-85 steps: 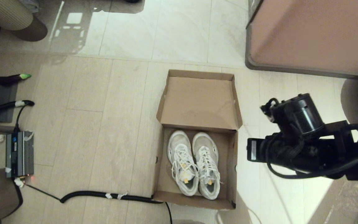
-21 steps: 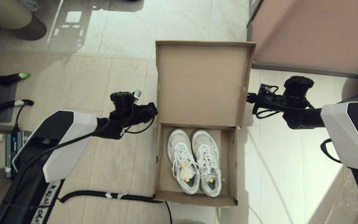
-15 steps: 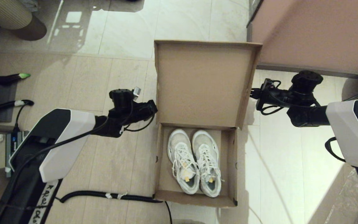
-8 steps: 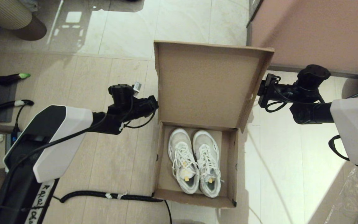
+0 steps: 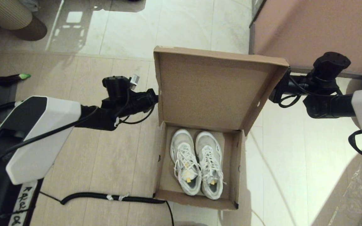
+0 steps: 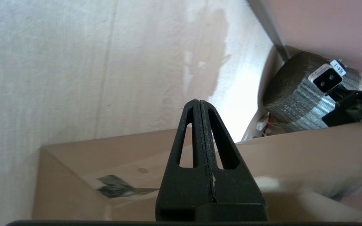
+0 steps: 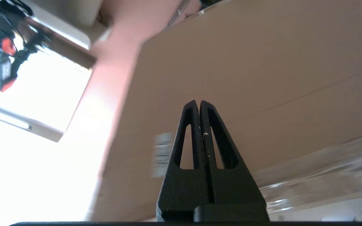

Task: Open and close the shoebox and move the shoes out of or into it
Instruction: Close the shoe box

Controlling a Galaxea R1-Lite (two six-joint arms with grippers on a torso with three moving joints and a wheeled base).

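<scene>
Shoebox (image 5: 196,175): brown cardboard, standing on the floor (image 5: 112,157) in front of the robot, lid (image 5: 209,91) raised on its far hinge and leaning back, inside face toward the head camera. Dark tape patch shows at a lid corner in the left wrist view.

Contents: shoes (image 5: 196,163), one white and light-grey pair, side by side and touching, toes toward the lid hinge, laces up. They lie in the middle of the box with bare cardboard on both flanks.

Left gripper (image 6: 199,103): at the lid's left edge, fingers pressed together with nothing between them.

Right gripper (image 7: 198,103): at the lid's right edge near its upper corner, against the outer face, fingers likewise pressed together on nothing. White label (image 7: 162,153) visible on that outer face.

Surroundings: pinkish-brown cabinet (image 5: 319,28) beyond the right arm; black corrugated cable (image 5: 105,197) on the floor, running to the box's near left corner.
</scene>
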